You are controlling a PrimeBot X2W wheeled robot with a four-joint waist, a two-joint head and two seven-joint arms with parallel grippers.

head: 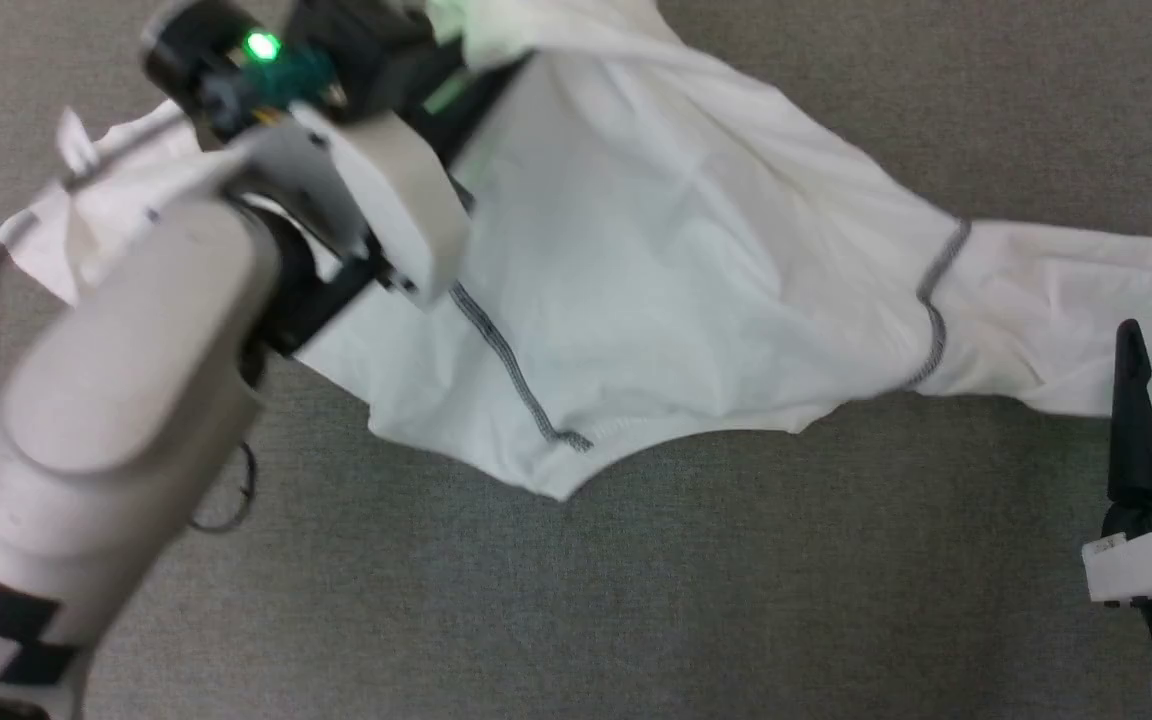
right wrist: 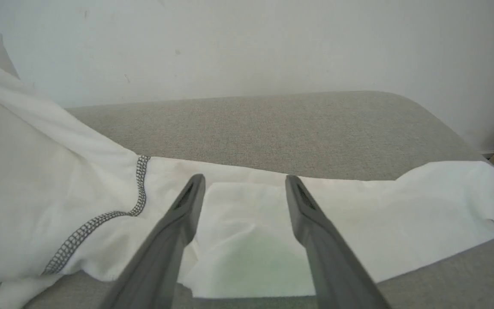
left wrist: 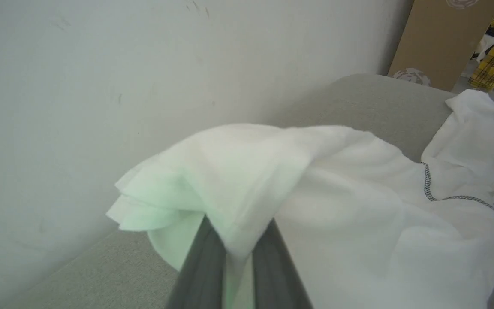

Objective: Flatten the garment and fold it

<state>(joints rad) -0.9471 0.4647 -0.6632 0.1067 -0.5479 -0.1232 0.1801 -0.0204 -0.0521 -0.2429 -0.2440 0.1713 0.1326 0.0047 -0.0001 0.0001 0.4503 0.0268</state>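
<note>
The garment (head: 676, 280) lies across the padded surface (head: 636, 600), one sleeve trailing right. Left gripper (left wrist: 238, 231) at its far left part, pinching a fold; right gripper (right wrist: 245, 184) above the right sleeve, jaws apart. Wall (right wrist: 247, 43) behind.

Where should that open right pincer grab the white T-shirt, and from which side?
Probably the outstretched sleeve of the T-shirt, at its near edge. The right pincer hovers open over it, so come down from above on the robot's side: the thin cloth lies flat there, with a free edge to pinch.
</note>
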